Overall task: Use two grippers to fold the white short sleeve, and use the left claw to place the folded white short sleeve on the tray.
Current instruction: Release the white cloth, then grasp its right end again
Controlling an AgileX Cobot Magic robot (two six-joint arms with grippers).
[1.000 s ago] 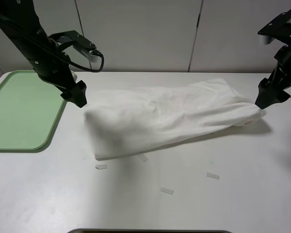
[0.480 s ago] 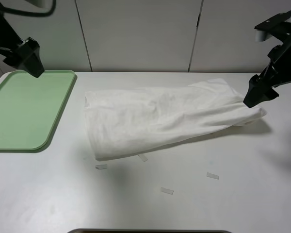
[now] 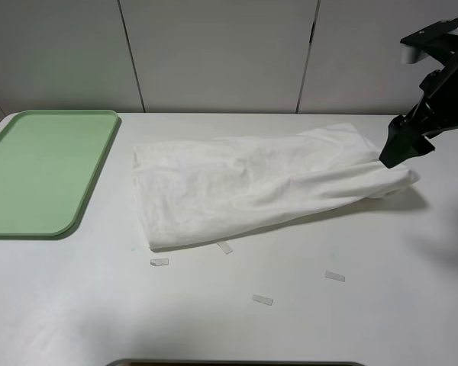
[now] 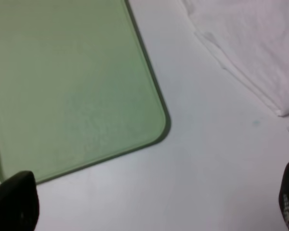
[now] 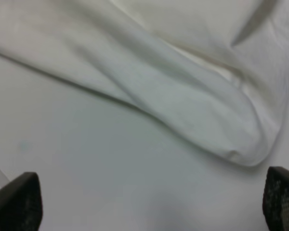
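Two end effectors stand released, jaws wide apart and holding nothing. The left end effector point(image 4: 151, 204) hangs above a corner of the tray point(image 3: 30, 171), on the side facing the white short sleeve point(image 3: 252, 187). The right end effector point(image 3: 403, 149) hovers over the end of the white short sleeve farthest from the tray. The white short sleeve lies on the worktop point(image 3: 328, 328) beside the tray, clear of its rim, as a long, loosely doubled band. Judgement: a crosswise fold is due. Recommended: pinch all layers at the far end, lift evenly, lay it square onto the tray-side edge, and leave no bulge.
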